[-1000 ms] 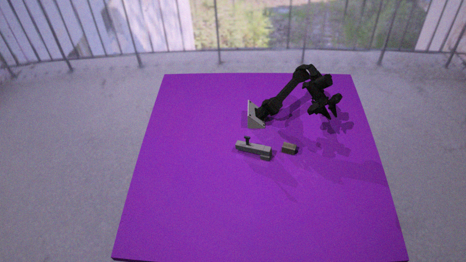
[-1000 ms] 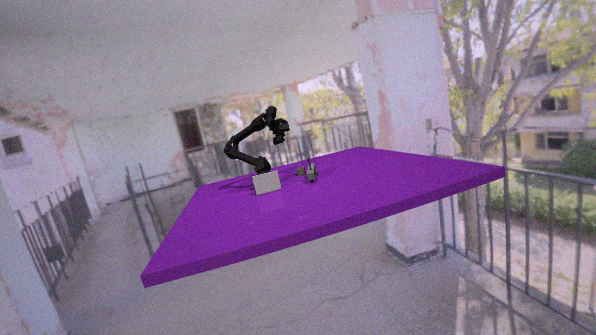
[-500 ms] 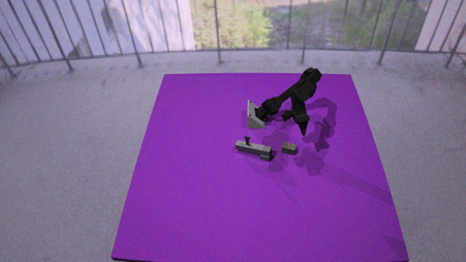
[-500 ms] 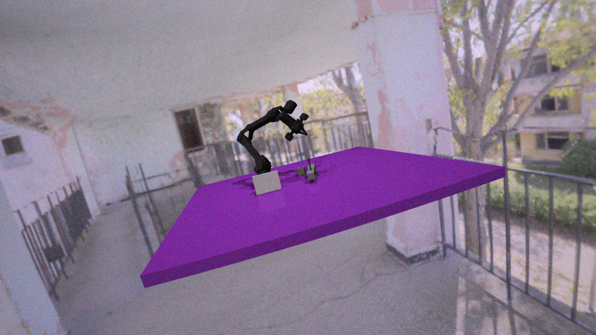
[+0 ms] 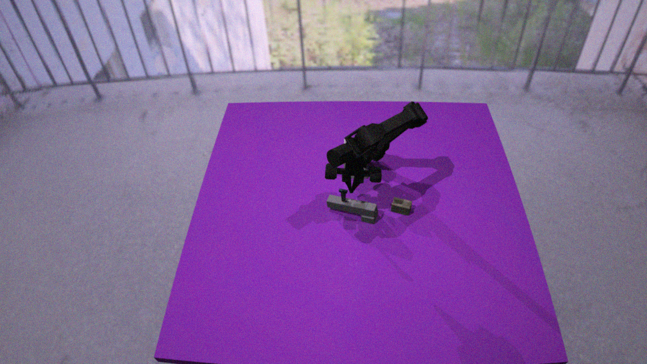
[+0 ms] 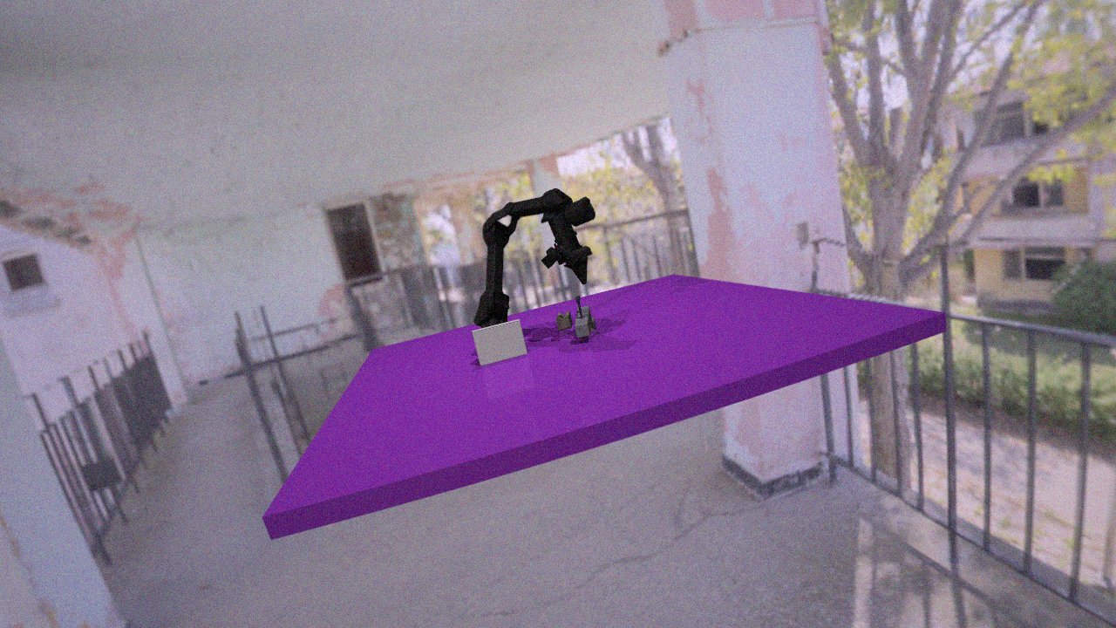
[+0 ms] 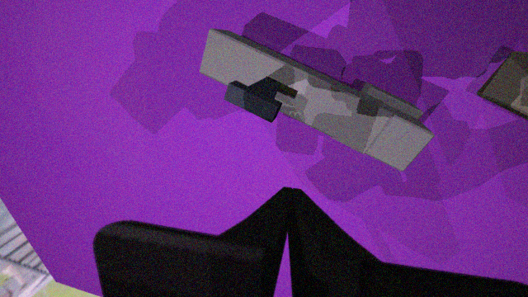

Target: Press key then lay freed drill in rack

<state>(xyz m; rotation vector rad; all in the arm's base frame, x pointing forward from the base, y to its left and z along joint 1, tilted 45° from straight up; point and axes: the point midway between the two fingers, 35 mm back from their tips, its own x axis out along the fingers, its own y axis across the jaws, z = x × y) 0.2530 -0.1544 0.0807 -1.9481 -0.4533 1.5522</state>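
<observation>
A long grey block (image 5: 336, 203) (image 6: 581, 329) (image 7: 231, 59) lies on the purple table. A dark T-shaped drill (image 5: 343, 194) (image 6: 579, 303) (image 7: 253, 101) stands upright in it, nearer its left end in the top view. A small dark square patch (image 7: 367, 105) shows toward the block's other end; I cannot tell whether it is the key. The olive rack (image 5: 401, 207) (image 6: 564, 321) (image 7: 503, 80) lies apart, off that end. My gripper (image 5: 352, 190) (image 6: 583, 281) (image 7: 290, 196) is shut and empty, pointing down above the table beside the block, higher than the drill's top.
The pale slanted base plate (image 6: 500, 342) of the arm stands on the purple table (image 5: 271, 280) (image 6: 437, 421) (image 7: 144, 173). The arm reaches over from behind the block and hides its base in the top view. Arm shadows fall across the block and rack.
</observation>
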